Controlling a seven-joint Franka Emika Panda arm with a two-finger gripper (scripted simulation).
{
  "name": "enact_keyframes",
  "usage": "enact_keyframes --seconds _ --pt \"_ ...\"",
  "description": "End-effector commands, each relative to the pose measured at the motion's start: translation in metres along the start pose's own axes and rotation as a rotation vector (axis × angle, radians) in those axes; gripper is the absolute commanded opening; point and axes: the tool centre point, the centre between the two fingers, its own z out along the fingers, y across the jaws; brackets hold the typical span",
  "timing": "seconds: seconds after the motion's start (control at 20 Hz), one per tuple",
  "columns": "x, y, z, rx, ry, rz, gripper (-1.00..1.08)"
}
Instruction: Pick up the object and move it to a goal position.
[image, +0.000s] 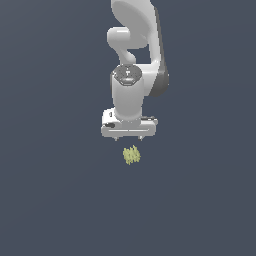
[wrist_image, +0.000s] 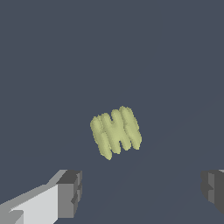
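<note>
The object (image: 131, 155) is a small pale yellow-green lump with ridges, lying on the dark grey floor. In the wrist view the object (wrist_image: 116, 131) shows its several parallel ridges clearly. My white gripper (image: 129, 139) hangs just above and slightly behind it in the exterior view, pointing down. Its two dark finger pads (wrist_image: 70, 192) stand far apart with nothing between them, so the gripper (wrist_image: 142, 192) is open. The object lies ahead of the fingertips, apart from both fingers and narrower than the gap.
A plain dark grey surface (image: 50, 200) stretches all around. The white arm (image: 135, 45) rises behind the gripper toward the top of the exterior view.
</note>
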Motion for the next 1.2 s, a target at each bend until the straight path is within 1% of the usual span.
enact_keyframes --seconds 0.0,0.15,0.4,0.6,0.9,1.15 --pt "0.000 0.000 0.000 0.000 0.000 0.000 1.00" --pt "-0.001 -0.004 0.001 0.000 -0.003 -0.013 1.00" --pt "-0.004 -0.022 0.003 0.002 -0.016 -0.073 1.00" --pt "-0.004 -0.024 0.002 0.002 -0.018 -0.087 1.00" --pt "-0.003 -0.023 0.004 0.002 -0.017 -0.056 1.00" --pt "-0.003 -0.023 0.007 0.003 -0.017 0.005 1.00"
